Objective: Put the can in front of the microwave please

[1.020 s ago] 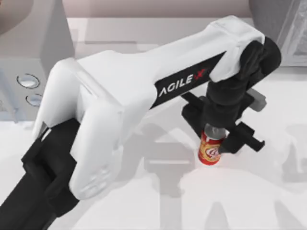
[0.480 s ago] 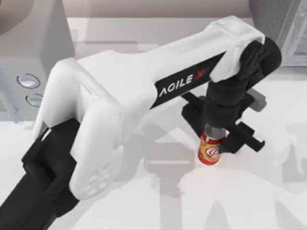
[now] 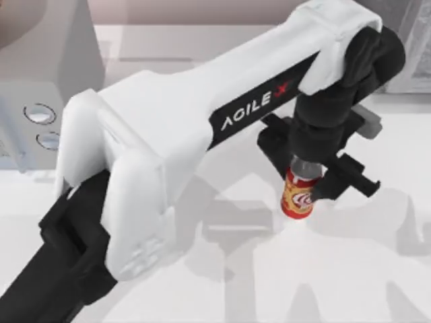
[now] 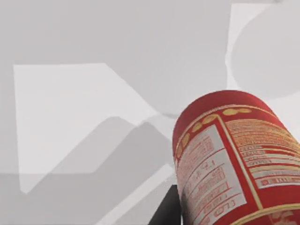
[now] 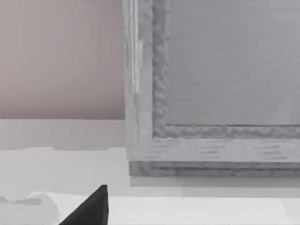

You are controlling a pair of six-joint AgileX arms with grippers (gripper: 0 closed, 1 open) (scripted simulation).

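The red can (image 3: 298, 197) with its yellow-orange label hangs upright from my left gripper (image 3: 306, 176), which is shut on its top, right of the table's middle. Close up in the left wrist view, the can (image 4: 234, 159) shows its red wall and white printed panel above the pale table. The microwave (image 3: 40, 67), a pale grey box with two round dials (image 3: 39, 113), stands at the far left of the table, well apart from the can. A dark tip of my right gripper (image 5: 89, 206) shows in the right wrist view.
A darker speckled grey box with white framing (image 3: 412, 40) stands at the back right, and it looms large as the box (image 5: 211, 93) in the right wrist view. My left arm's white link (image 3: 202, 128) spans the table's middle. The white table (image 3: 269, 282) lies below.
My left gripper has risen a little and shifted toward the back right, taking the can up with it. The microwave has not moved.
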